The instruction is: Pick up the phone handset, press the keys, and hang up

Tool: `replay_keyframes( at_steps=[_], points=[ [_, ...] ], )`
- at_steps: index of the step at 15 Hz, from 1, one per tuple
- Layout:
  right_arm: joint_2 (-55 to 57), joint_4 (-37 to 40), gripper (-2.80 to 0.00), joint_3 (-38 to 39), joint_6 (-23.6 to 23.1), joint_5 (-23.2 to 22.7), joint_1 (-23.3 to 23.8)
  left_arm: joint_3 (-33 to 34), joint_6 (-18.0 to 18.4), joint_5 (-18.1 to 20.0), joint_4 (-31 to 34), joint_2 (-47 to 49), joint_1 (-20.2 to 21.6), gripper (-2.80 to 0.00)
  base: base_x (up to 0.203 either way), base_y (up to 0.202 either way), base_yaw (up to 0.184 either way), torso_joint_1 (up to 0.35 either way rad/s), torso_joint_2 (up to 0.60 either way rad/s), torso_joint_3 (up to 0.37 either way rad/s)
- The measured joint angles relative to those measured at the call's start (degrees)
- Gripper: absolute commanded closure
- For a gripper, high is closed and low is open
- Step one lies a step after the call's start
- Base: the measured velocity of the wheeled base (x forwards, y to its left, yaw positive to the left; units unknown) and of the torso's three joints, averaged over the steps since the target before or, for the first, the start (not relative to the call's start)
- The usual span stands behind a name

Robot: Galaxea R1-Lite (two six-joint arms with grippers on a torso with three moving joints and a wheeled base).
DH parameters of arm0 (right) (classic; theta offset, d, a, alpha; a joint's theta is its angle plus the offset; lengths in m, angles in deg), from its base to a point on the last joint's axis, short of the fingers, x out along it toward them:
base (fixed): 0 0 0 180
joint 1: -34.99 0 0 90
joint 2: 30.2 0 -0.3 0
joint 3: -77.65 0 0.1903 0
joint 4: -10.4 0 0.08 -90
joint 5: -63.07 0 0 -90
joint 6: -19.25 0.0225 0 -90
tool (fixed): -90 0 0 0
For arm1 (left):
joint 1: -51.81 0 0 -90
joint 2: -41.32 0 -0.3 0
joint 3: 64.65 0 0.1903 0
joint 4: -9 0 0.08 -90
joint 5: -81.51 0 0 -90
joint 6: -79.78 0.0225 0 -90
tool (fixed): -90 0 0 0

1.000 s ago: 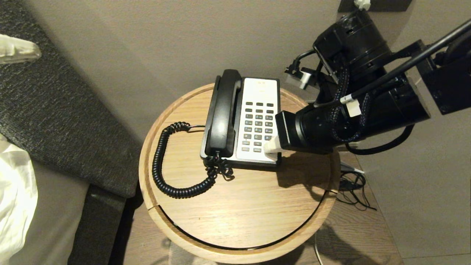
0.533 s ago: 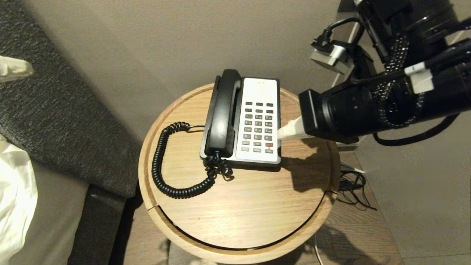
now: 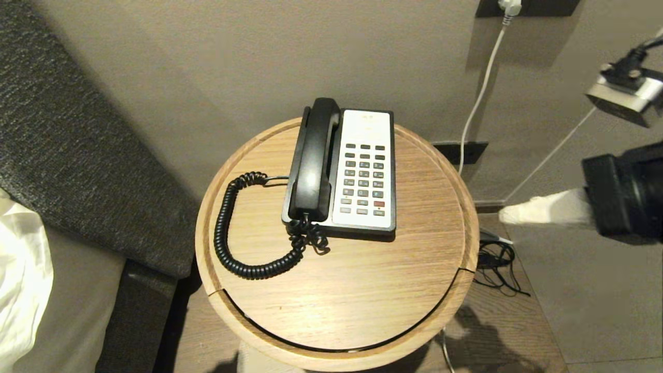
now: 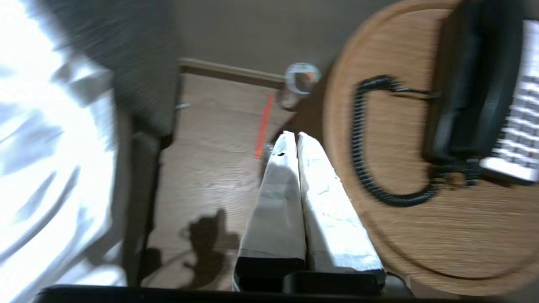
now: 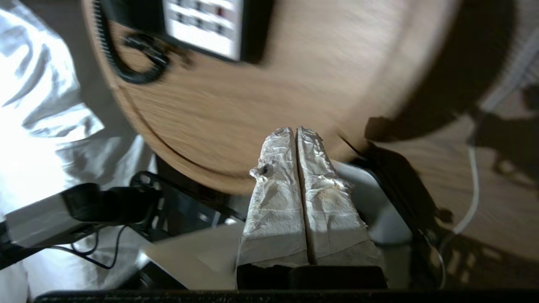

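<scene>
The black phone handset (image 3: 314, 160) lies in its cradle on the left side of the black-and-white phone base (image 3: 365, 168), whose grey keys (image 3: 364, 178) face up. Its black coiled cord (image 3: 228, 228) loops over the round wooden table (image 3: 336, 290). My right gripper (image 3: 505, 215) is shut and empty, off the table's right edge over the floor. In the right wrist view that gripper (image 5: 294, 130) hangs past the table rim, away from the phone base (image 5: 206, 25). My left gripper (image 4: 293, 135) is shut and empty, beside the table's left rim, apart from the handset (image 4: 467, 84).
A dark upholstered bed frame (image 3: 77, 150) and white bedding (image 3: 20, 280) lie left of the table. A white cable (image 3: 481, 88) runs down the wall from a socket at the back right. Black cables (image 3: 497, 264) lie on the floor by the table's right rim.
My right arm has pulled away from the keypad, moving right and off the table. The handset stays in its cradle. The pale left fingertip at the upper left has left the head view.
</scene>
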Motion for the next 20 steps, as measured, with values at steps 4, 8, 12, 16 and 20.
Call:
replay_keyframes(
  at_steps=[4, 8, 12, 16, 20],
  points=[
    [-16.1, 0.4, 0.0, 13.0, 0.1, -0.1, 8.4, 3.7, 0.0, 0.3, 0.2, -7.8, 11.1, 0.0, 0.0, 0.0, 0.0, 0.0, 0.0, 0.0],
    [-33.5, 5.4, 0.0, 21.7, 0.9, -0.2, 17.0, 8.8, 0.4, 1.2, 0.9, -16.1, 16.4, 0.0, 0.0, 0.0, 0.0, 0.0, 0.0, 0.0],
    [-48.3, 15.0, 0.0, 24.8, 1.2, -0.6, 23.3, 14.7, 1.5, 3.0, 0.9, -22.6, 19.1, 0.0, 0.0, 0.0, 0.0, 0.0, 0.0, 0.0],
    [-56.2, 20.3, 0.0, 23.6, 3.3, 0.6, 26.1, 21.8, 2.5, 5.5, 0.9, -30.6, 21.5, 0.0, 0.0, 0.0, 0.0, 0.0, 0.0, 0.0],
    [-57.8, 20.9, 0.0, 23.6, 3.8, 0.9, 27.1, 25.4, 2.8, 7.6, 0.9, -34.9, 23.3, 0.0, 0.0, 0.0, 0.0, 0.0, 0.0, 0.0]
  ],
)
